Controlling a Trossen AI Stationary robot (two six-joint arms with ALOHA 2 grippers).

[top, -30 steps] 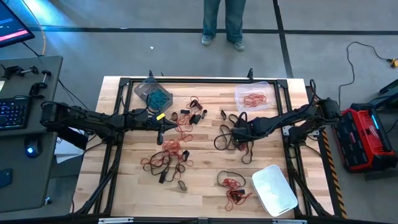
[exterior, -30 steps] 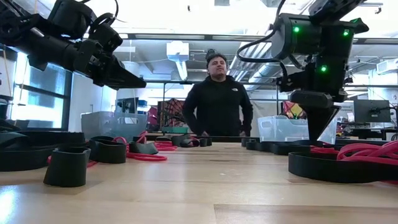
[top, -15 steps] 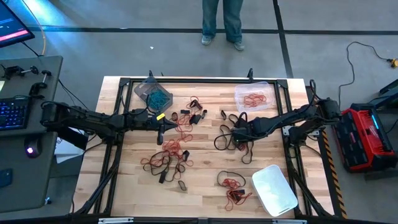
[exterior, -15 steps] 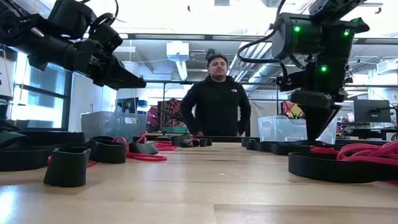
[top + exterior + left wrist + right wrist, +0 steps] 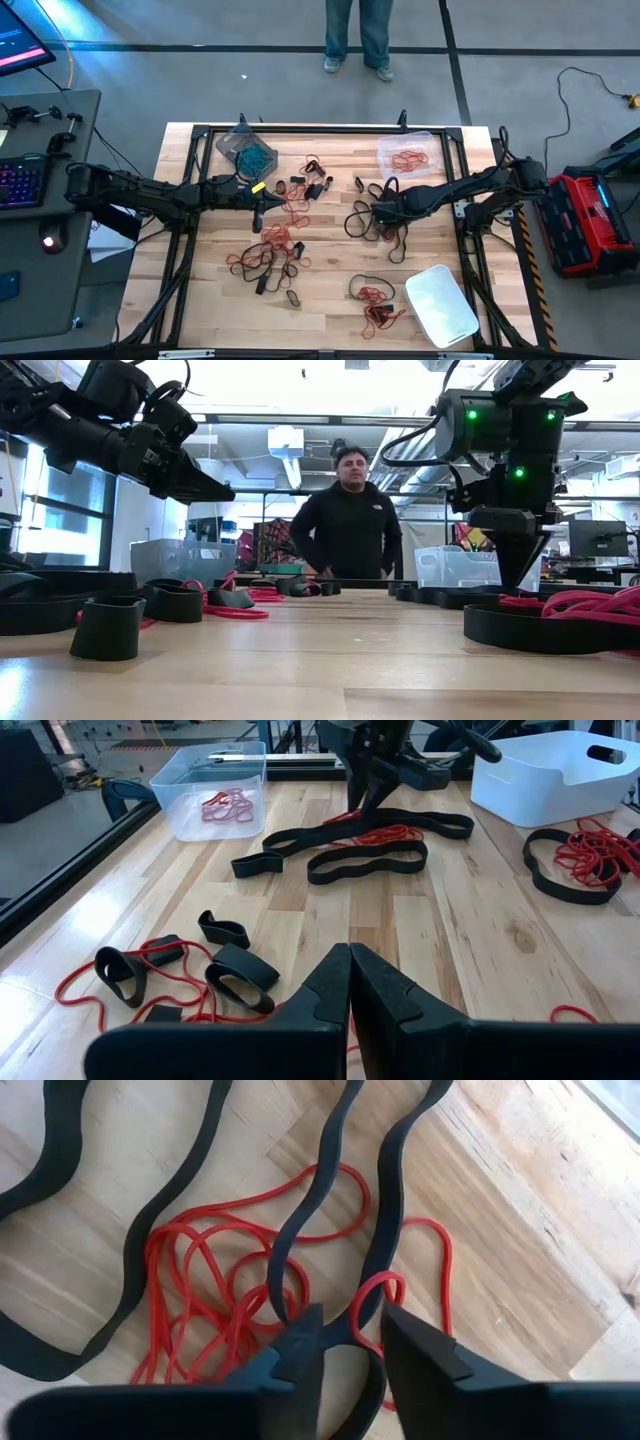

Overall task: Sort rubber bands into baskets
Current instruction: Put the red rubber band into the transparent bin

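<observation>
A: Right hand (image 5: 345, 1342)?
B: Low over the tangle of bands (image 5: 375, 222) mid-tabletop (image 5: 330, 270), fingers slightly apart, a black band (image 5: 370, 1260) between the tips; whether it grips, cannot tell.
A: Left hand (image 5: 350, 982)?
B: Fingers together, empty, hovering left of the tangle.
A: Tubs?
B: Clear tub (image 5: 405, 156), red bands inside, beyond the tangle.

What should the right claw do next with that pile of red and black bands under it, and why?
Probably close and lift. The right claw is down on the tangle with its fingers apart, straddling a wide black band where thin red bands lie under it. A slow lift would show whether one colour comes away or both. The left claw waits shut.
</observation>
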